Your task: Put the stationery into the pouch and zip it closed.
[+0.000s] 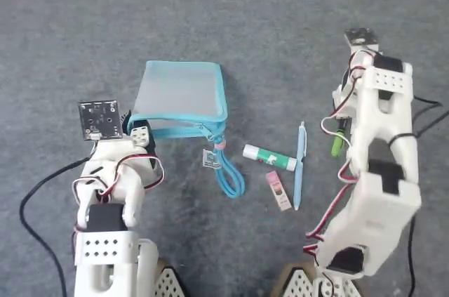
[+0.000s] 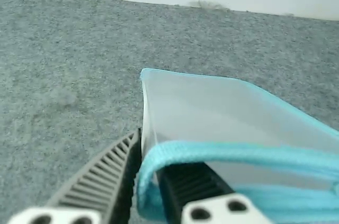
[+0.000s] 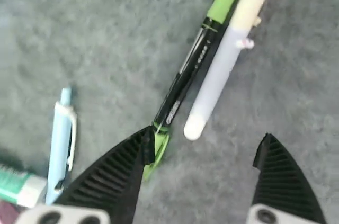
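— While the left gripper (image 2: 148, 164) pinches the pouch (image 1: 181, 97) by its blue rim on the table (image 1: 280, 30), what's opposite?
— Fingers spread wide, the right gripper (image 3: 207, 139) hovers over the green pen (image 3: 185, 75), white pen (image 3: 222, 70) just beside!

My right gripper (image 3: 204, 176) hangs with jaws spread over the green pen (image 3: 190, 68) and white pen (image 3: 225, 60), which lie side by side, touching. Bare carpet (image 1: 84, 37) runs from the glue stick (image 1: 269, 158) to the pouch (image 1: 181, 97), crossed only by the strap loop (image 1: 230, 177)
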